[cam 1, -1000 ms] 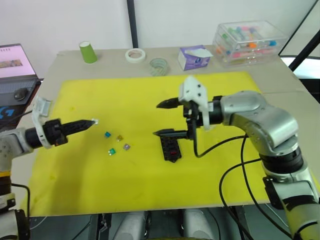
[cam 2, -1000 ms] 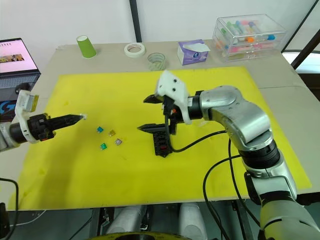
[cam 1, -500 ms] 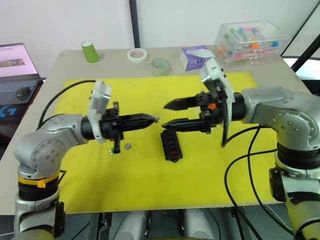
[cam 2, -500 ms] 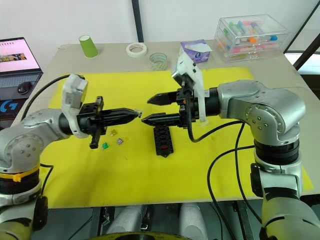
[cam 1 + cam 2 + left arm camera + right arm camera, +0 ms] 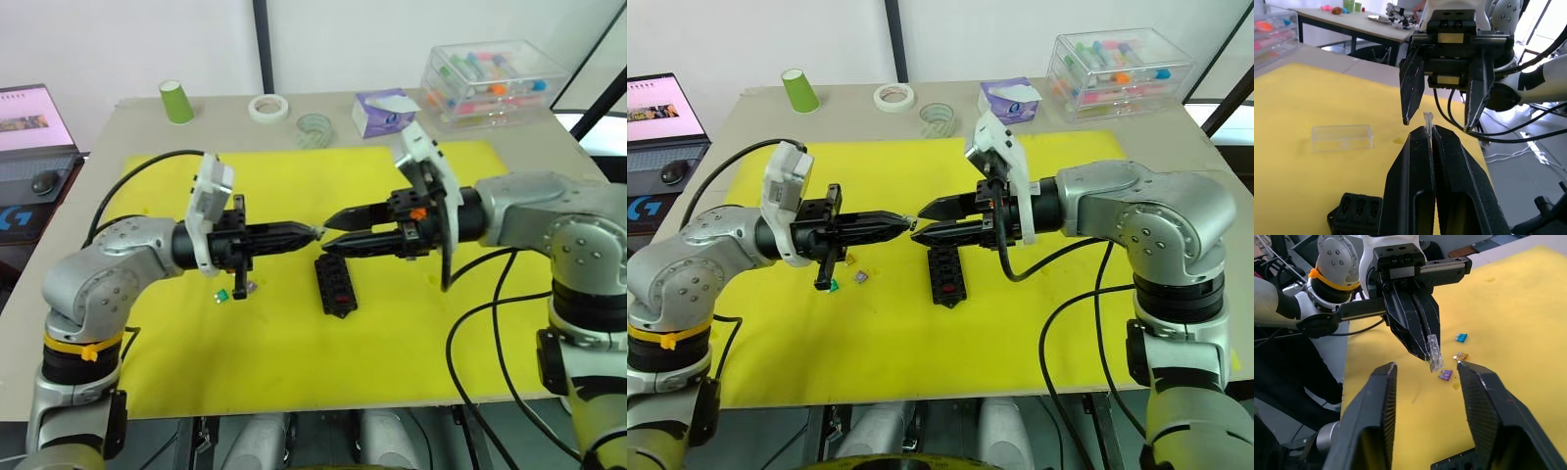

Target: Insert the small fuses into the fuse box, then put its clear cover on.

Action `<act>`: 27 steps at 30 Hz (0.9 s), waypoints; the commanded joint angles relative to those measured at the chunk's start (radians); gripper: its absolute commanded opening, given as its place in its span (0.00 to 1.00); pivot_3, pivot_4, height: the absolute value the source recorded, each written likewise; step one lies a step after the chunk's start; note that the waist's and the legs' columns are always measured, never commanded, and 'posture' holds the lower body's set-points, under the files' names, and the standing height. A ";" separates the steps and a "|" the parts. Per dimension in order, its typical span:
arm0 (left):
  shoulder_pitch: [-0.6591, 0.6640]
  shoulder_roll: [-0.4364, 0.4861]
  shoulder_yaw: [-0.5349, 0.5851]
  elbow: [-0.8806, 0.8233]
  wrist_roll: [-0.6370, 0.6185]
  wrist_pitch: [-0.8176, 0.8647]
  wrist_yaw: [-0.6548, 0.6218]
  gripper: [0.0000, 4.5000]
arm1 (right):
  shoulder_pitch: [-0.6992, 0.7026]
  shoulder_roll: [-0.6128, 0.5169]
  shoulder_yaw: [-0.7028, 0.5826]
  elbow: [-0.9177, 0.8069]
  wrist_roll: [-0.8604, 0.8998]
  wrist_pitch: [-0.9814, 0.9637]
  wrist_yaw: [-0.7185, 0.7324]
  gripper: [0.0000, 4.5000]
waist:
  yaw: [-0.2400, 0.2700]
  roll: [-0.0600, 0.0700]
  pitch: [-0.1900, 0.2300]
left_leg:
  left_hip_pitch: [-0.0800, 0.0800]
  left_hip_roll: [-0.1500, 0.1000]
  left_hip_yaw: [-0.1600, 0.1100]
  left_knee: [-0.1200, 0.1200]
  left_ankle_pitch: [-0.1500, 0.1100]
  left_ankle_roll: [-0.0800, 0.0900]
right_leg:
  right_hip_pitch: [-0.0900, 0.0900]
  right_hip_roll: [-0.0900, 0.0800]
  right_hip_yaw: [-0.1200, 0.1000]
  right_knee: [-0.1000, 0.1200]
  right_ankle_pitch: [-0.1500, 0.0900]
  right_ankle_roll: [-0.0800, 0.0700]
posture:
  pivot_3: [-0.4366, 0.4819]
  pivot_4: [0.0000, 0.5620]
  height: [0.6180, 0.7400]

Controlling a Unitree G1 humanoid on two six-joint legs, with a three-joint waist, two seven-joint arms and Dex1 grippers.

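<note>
My left gripper (image 5: 309,233) is shut on a clear small fuse (image 5: 1427,120), held in the air above the yellow mat. My right gripper (image 5: 327,231) faces it, open, its two fingertips on either side of that fuse (image 5: 1434,352) without touching. The black fuse box (image 5: 336,285) lies on the mat just below the two grippers. Loose small fuses lie left of it: green (image 5: 830,286), purple (image 5: 860,278), amber (image 5: 1461,356) and blue (image 5: 1461,338). The clear cover (image 5: 1342,137) lies flat on the mat, seen in the left wrist view.
The yellow mat (image 5: 294,362) covers most of the table. Along the back edge stand a green cup (image 5: 175,101), a white tape roll (image 5: 266,108), a clear tape roll (image 5: 313,128), a tissue box (image 5: 383,110) and a clear storage box (image 5: 487,80). A laptop (image 5: 29,127) sits far left.
My left arm swung in from the far left to the centre with the clear fuse. The right gripper rose a little, narrowed, and now flanks the fuse.
</note>
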 commanded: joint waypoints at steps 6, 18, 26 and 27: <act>0.012 0.013 -0.008 -0.018 -0.010 -0.038 -0.011 0.00 | -0.012 -0.005 -0.008 -0.011 0.027 -0.012 -0.023 0.46 | 0.001 0.000 0.000 | 0.000 0.000 0.000 0.000 0.000 0.000 | 0.000 0.000 0.000 0.000 0.000 0.000 | 0.48 0.27 1.00; 0.019 0.025 -0.018 -0.014 -0.004 -0.053 -0.019 0.00 | -0.009 -0.007 0.008 -0.020 0.033 -0.011 -0.025 0.38 | 0.001 0.000 0.000 | 0.000 0.000 0.000 0.000 0.000 0.000 | 0.000 0.000 0.000 0.000 0.000 0.000 | 0.48 0.27 1.00; 0.003 0.028 -0.029 -0.004 0.004 -0.051 -0.020 0.00 | -0.004 -0.006 0.017 -0.022 0.027 -0.017 -0.033 0.27 | 0.001 0.000 0.000 | 0.000 0.000 0.000 0.000 0.000 0.000 | 0.000 0.000 0.000 0.000 0.000 0.000 | 0.48 0.27 1.00; 0.000 0.028 -0.030 -0.003 0.005 -0.050 -0.019 0.00 | -0.004 -0.005 0.018 -0.022 0.028 -0.018 -0.035 0.27 | 0.001 0.000 0.000 | 0.000 0.000 0.000 0.000 0.000 0.000 | 0.000 0.000 0.000 0.000 0.000 0.000 | 0.48 0.27 1.00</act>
